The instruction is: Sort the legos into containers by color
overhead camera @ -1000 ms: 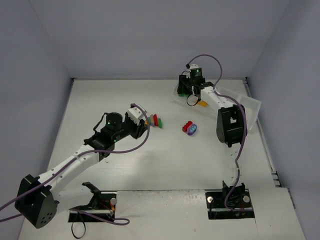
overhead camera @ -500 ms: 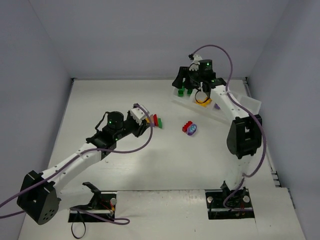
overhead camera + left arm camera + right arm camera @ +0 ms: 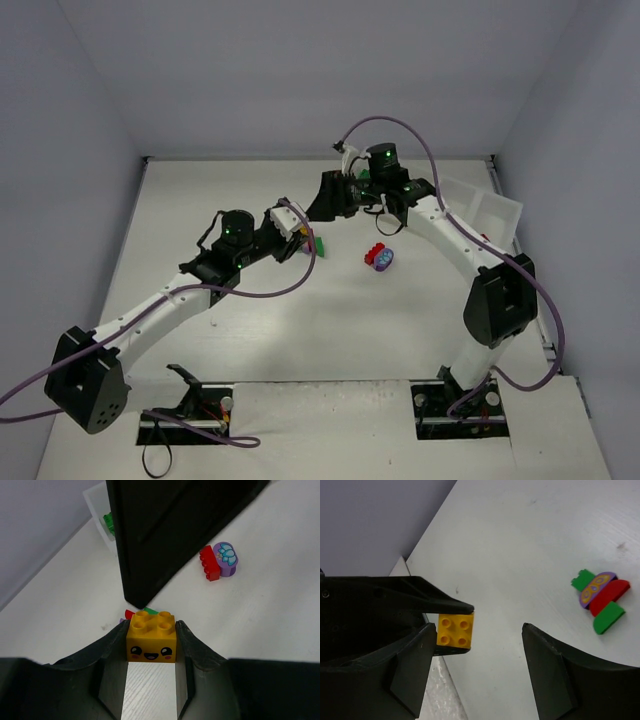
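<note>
Right gripper (image 3: pixel 479 635) swung from tray (image 3: pixel 495 210) to left gripper (image 3: pixel 151 626), jaws spread; left pinches yellow brick (image 3: pixel 151 637). Likely handover: right should close on it.

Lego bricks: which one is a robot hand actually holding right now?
The yellow smiley-face brick, pinched in the left gripper. The red brick and rounded purple piece lie loose on the table, no gripper on them.

Soft, even light came from overhead. The white table (image 3: pixel 300 330) was bright without glare, and the left arm (image 3: pixel 165 305) threw only a faint, diffuse shadow. The top view was sharp. In the wrist views the left gripper (image 3: pixel 152 626) and right gripper (image 3: pixel 479 626) looked dark and slightly soft.
</note>
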